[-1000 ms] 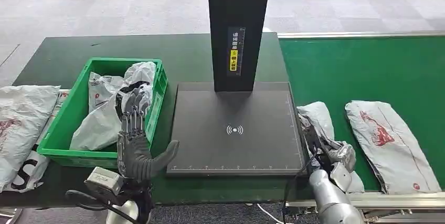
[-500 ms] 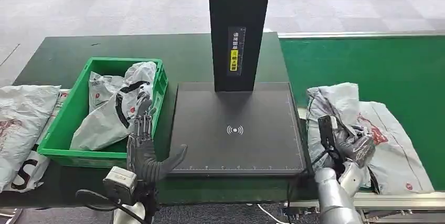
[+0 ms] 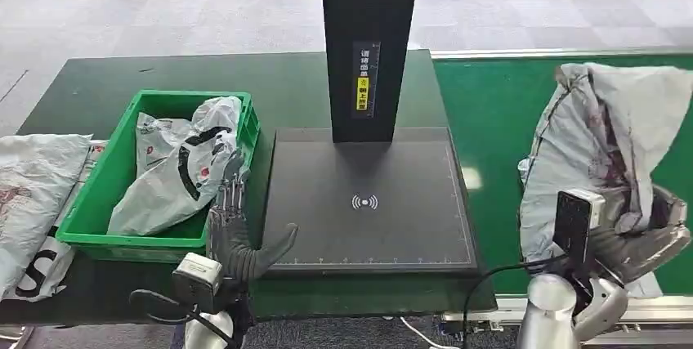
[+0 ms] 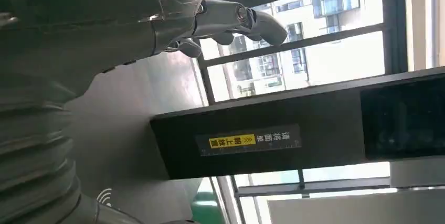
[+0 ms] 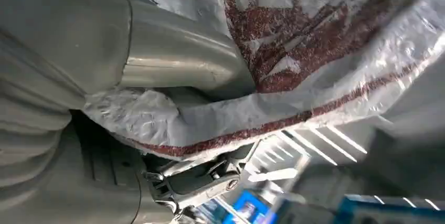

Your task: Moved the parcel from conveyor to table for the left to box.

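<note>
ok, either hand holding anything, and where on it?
Right hand grips the grey parcel by its lower edge, lifted over the conveyor. Left hand holds nothing.

Crinkled glossy plastic film is catching the light on the parcel (image 3: 605,132), red print showing through. The right hand (image 3: 646,239) is ribbed dark grey plastic. The scanner plate (image 3: 368,202) is sitting matt black; the crate (image 3: 110,202) is shining hard green plastic.
</note>
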